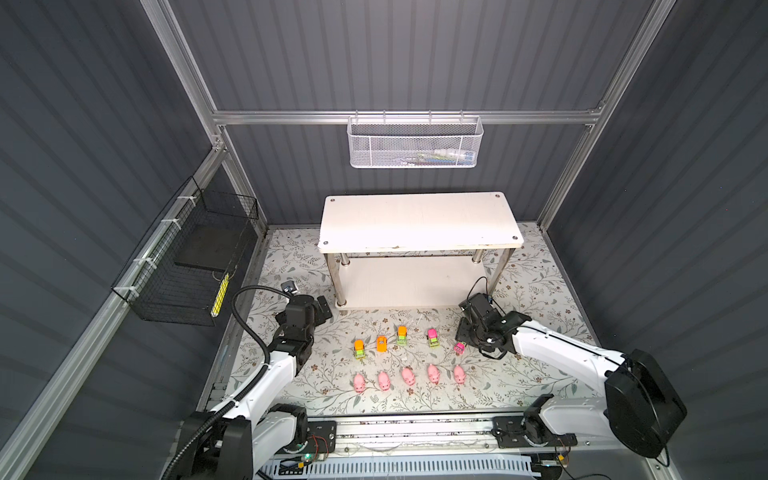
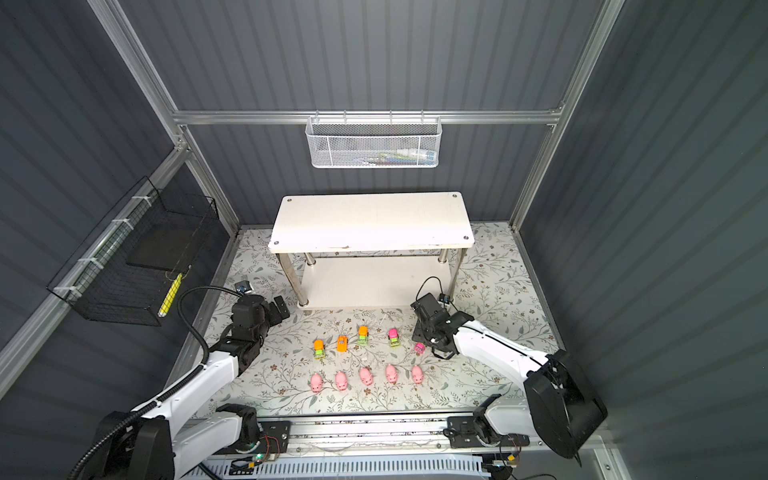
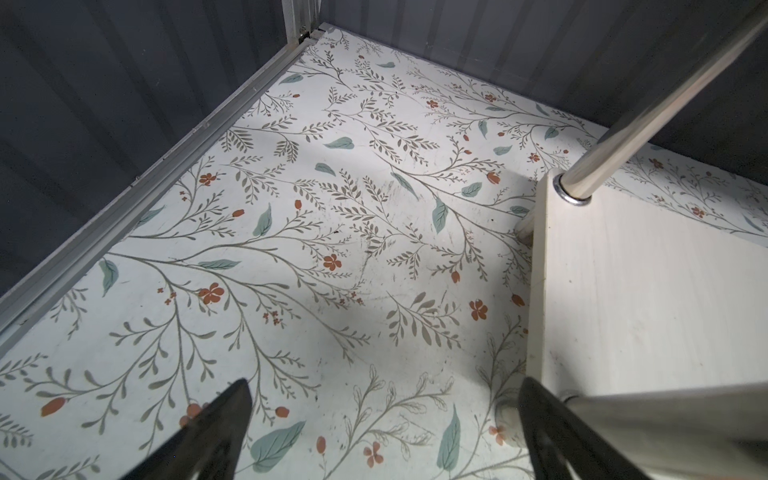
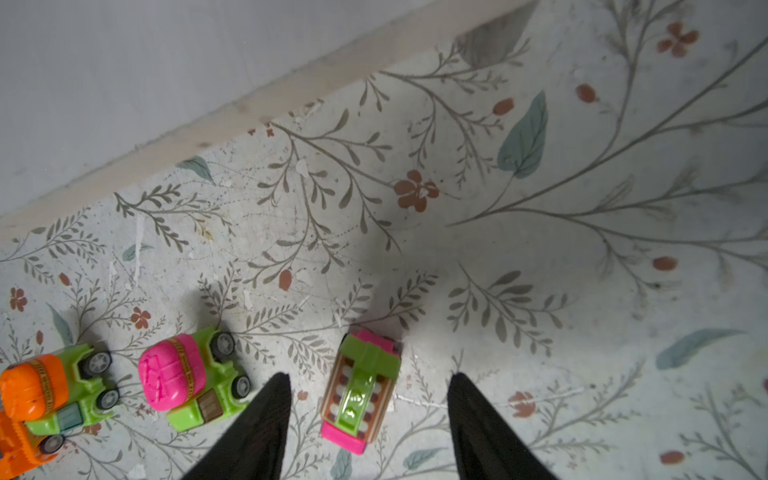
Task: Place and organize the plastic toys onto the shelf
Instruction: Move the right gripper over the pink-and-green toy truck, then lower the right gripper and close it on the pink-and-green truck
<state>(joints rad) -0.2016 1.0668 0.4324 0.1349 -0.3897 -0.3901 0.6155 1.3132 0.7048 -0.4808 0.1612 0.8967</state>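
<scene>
Carefully: with right jaws apart astride the car (image 4: 360, 390), last in the vehicle row on the tabletop (image 4: 540, 249), centre first, then pinch its long flanks squarely, clear of the truck (image 4: 191, 376) just beside. Lift straight up before swinging toward the shelf (image 1: 419, 220) behind. Leave left jaws, spread wide and empty, parked by the shelf leg (image 3: 631, 137).

**Robot lab test cell**

Grey ribbed panels (image 1: 415, 54) in an aluminium frame (image 1: 291, 117) box in a floral tabletop (image 1: 540, 299). A white left arm (image 1: 270, 374) and right arm (image 1: 561, 349) sit on a rail (image 1: 415, 428) with bare wiring (image 1: 316, 442). Beyond the fingers (image 3: 216, 436) a mesh basket (image 1: 415, 141) hangs from the frame; a wire basket (image 1: 187, 266) hangs to their left.
</scene>
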